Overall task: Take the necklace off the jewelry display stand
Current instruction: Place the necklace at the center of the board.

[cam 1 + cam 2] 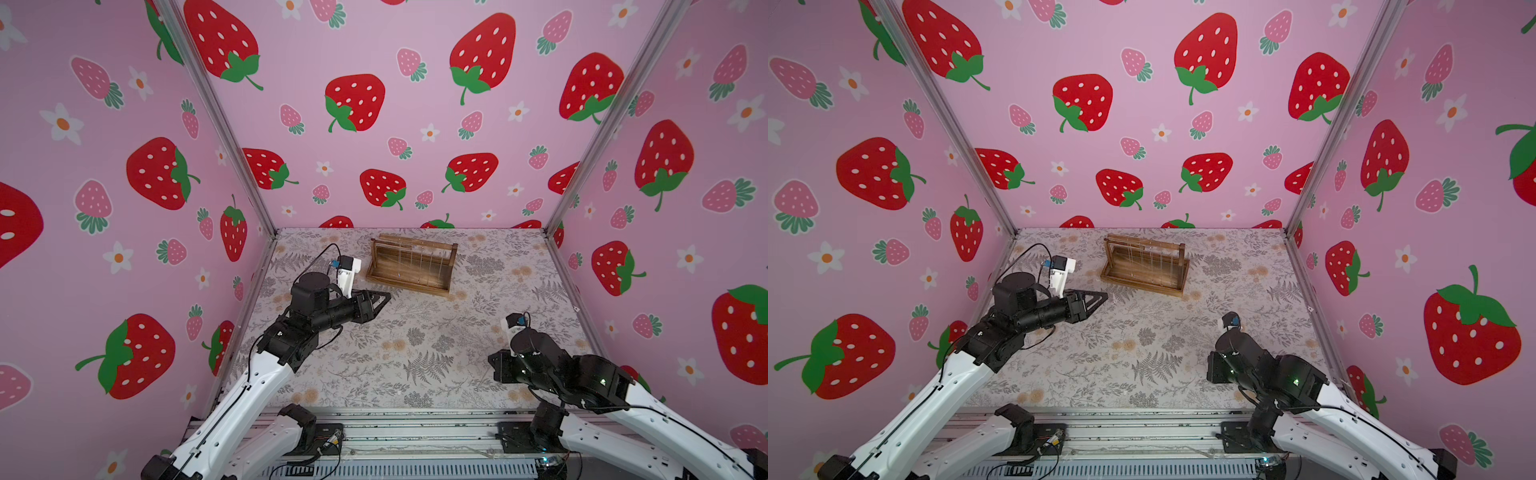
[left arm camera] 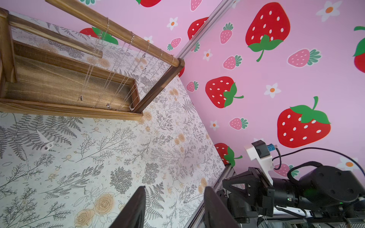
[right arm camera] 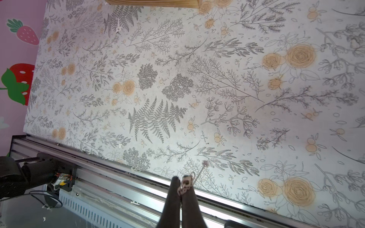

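- We judge the removal done: our right gripper [image 3: 180, 184] is clamped on the necklace [image 3: 186, 180], well apart from the jewelry display stand [image 1: 409, 286] at the table's back.
- The left gripper [image 2: 174, 190] hangs part-open and empty near the stand.
- Other chains [image 2: 110, 79] hang from its bar.
- We see a fern-printed table [image 1: 415, 353] and strawberry walls [image 1: 374, 50].

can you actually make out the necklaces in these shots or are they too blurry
In both top views the necklaces are faint hairlines on the jewelry display stand; in the left wrist view they're crisp against the wood, though the left gripper's jaws are soft; the right wrist view catches only a sliver of the stand.
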